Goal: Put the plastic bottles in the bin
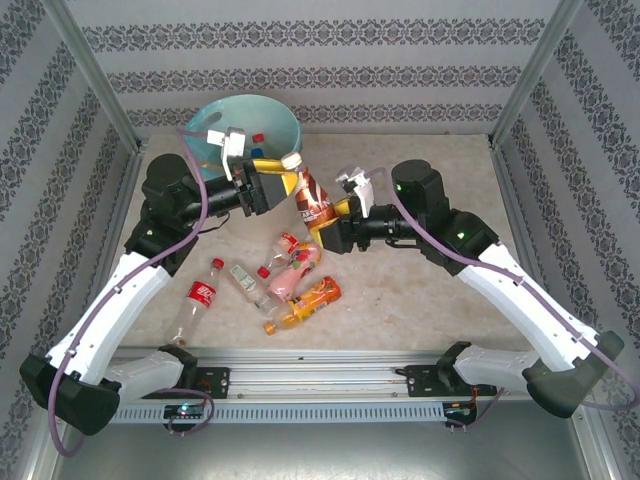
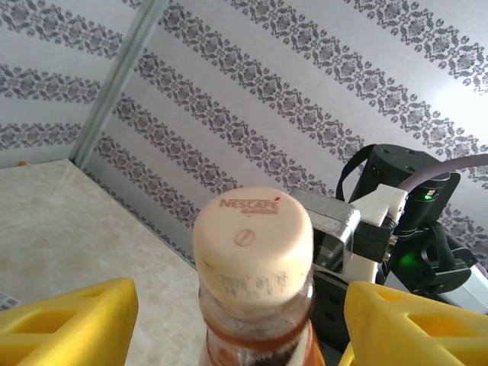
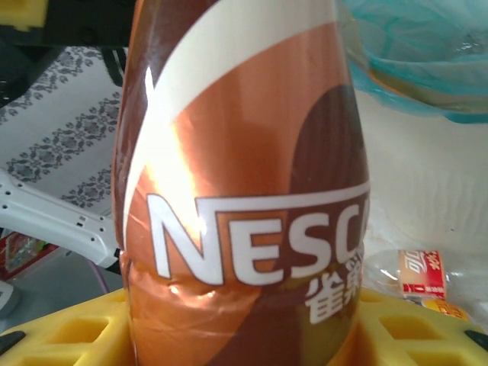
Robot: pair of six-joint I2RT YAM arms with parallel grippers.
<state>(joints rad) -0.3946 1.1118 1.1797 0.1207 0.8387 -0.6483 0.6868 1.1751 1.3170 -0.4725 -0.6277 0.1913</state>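
A brown-and-orange labelled coffee bottle [image 1: 311, 197] with a cream cap [image 2: 252, 240] hangs tilted in the air between the two arms, just right of the bin [image 1: 205, 118]. My right gripper [image 1: 327, 224] is shut on its lower body [image 3: 244, 191], yellow pads pressed against both sides. My left gripper [image 1: 281, 180] stands open around the neck, its yellow fingers [image 2: 69, 320] clear of the bottle on either side. Several more plastic bottles lie on the table below: a red-capped one [image 1: 198, 298], a clear one [image 1: 248, 284], a pink one [image 1: 296, 271] and an orange one [image 1: 312, 300].
The bin, lined with a blue-green bag [image 3: 427, 69], stands at the back left corner and holds a few bottles. Patterned walls and metal posts enclose the table [image 1: 430, 300]. A rail [image 1: 320, 378] runs along the near edge.
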